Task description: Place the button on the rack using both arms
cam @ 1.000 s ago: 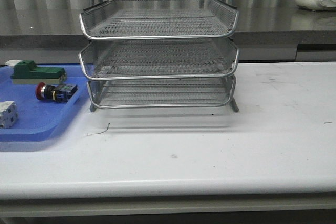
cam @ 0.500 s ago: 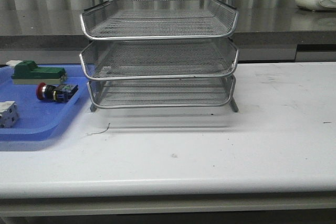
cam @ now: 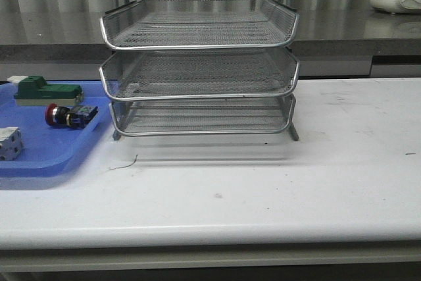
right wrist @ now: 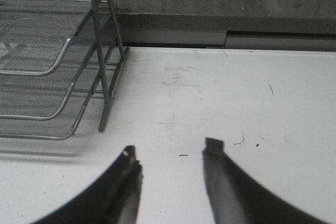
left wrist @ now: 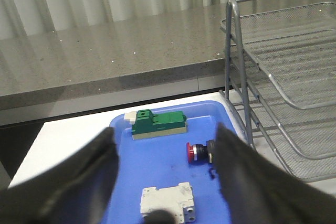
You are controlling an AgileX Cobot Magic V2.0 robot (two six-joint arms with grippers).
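The button (cam: 69,115) lies on its side in the blue tray (cam: 39,156) left of the rack (cam: 200,70), untouched, while the left hand (left wrist: 165,150) hangs released above it, presumably lining up a grasp, and the right hand (right wrist: 170,156) waits released over bare desk (right wrist: 236,108).

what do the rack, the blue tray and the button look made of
Rack: metal, it seems; fine wire mesh with shiny chrome-like rims and posts. Blue tray: probably plastic; smooth, uniform colour, rounded raised lip. Button: looks like moulded plastic; glossy red head, black body, blue rear block.
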